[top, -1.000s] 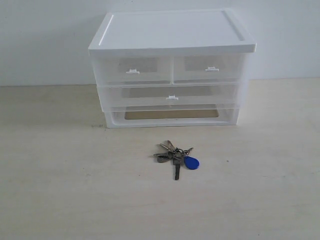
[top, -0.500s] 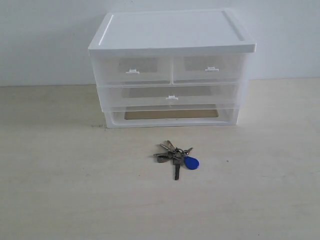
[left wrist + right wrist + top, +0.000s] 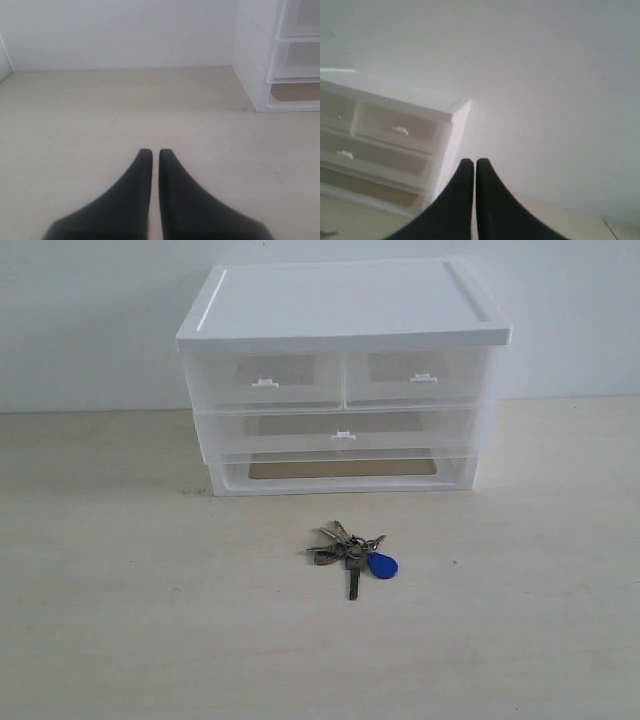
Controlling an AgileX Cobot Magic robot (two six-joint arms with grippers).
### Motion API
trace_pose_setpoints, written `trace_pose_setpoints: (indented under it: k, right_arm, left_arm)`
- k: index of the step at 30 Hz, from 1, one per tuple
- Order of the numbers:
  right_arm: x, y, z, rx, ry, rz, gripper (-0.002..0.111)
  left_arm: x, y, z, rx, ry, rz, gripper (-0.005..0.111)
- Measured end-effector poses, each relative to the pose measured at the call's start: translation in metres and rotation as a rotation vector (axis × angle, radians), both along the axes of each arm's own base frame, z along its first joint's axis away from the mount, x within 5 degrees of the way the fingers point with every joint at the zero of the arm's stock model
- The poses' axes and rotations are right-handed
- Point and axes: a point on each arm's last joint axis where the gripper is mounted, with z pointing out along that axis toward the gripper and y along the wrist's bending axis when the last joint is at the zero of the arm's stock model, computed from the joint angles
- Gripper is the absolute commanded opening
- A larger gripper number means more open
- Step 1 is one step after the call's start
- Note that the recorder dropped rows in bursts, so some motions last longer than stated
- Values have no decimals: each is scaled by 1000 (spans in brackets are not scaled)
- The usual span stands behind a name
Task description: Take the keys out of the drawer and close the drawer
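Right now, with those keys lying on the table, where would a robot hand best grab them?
Probably at the ring end of the keys, where several of them overlap, coming straight down from above. They lie flat and fanned out on the table, so no side offers an edge; the blue fob lies flat too.

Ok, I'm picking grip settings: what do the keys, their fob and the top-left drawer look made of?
The keys look like dull grey metal, with little shine. The fob seems smooth blue plastic, evenly coloured. The drawer looks like translucent plastic, its inside showing through, with an opaque white tab handle.
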Motion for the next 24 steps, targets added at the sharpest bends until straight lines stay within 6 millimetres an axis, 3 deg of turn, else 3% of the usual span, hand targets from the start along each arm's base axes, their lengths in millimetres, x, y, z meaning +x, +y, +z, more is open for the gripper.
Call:
trace_pose_setpoints:
  k: [13, 24]
  right_arm:
    - [0, -16, -36, 126, 391, -262, 0]
    - [-1, -16, -41, 118, 444, -269, 0]
  left_arm:
    - [0, 0, 0, 0, 2, 0, 4]
    - [0, 0, 0, 0, 2, 0, 4]
